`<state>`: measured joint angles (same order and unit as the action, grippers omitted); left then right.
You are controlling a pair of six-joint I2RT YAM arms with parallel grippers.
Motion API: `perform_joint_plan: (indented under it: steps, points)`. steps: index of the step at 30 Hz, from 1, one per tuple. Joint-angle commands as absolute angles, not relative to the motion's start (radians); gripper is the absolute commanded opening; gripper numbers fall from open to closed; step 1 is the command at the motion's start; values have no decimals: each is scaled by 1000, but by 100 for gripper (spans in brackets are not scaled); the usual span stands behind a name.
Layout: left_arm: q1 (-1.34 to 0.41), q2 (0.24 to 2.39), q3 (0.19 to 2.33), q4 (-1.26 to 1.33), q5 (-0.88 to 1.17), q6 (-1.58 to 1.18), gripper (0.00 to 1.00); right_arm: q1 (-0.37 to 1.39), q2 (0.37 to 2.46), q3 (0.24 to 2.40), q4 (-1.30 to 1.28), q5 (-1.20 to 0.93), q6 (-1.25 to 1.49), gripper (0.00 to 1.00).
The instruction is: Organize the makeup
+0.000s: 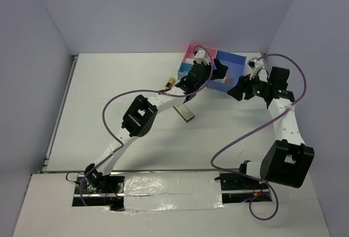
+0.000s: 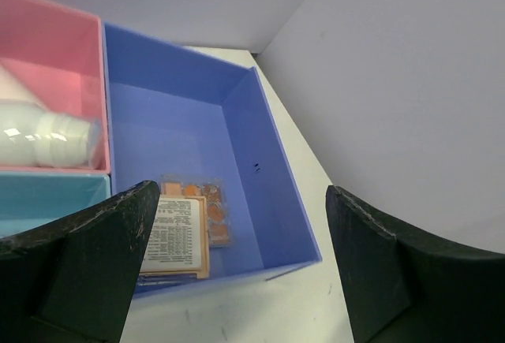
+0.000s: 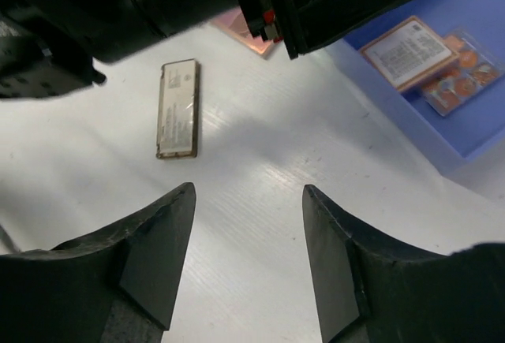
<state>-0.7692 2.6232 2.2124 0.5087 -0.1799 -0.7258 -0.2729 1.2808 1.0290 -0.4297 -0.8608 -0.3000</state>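
My left gripper (image 2: 241, 193) is open and empty, over the near edge of the blue compartment (image 2: 181, 122) of the box; it also shows in the top view (image 1: 218, 68). Two flat palettes lie in that compartment: one with a white label (image 2: 177, 233) and a clear one with orange pans (image 2: 211, 205). A white tube (image 2: 47, 138) lies in the pink compartment (image 2: 47, 43). My right gripper (image 3: 248, 189) is open and empty above bare table, right of the box front (image 1: 239, 91). A brown palette (image 3: 177, 106) lies on the table (image 1: 184, 113). A gold-and-black lipstick (image 1: 170, 83) lies left of the box.
The box (image 1: 232, 62) stands at the back of the table, with a teal compartment (image 2: 47, 193) beside the blue one. A pinkish flat palette (image 3: 241, 26) lies partly hidden under the left arm. Purple cables loop over both arms. Grey walls close in behind and at the sides.
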Motion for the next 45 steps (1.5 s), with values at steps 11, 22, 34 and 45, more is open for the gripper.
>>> perform_joint_plan:
  steps: [11, 22, 34, 45]
  points:
    - [-746, 1773, 1436, 497, -238, -213, 99, 24, 1279, 1115, -675, -760, -598, 69]
    - [-540, 1206, 1024, -81, -333, -454, 99, 431, 1471, 1181, -601, -371, -324, 73]
    - [-502, 835, 635, -138, -339, -712, 99, 595, 1795, 1425, -589, -112, -26, 82]
    - [-499, 765, 583, -184, -370, -730, 99, 621, 2043, 1580, -635, 25, -18, 83]
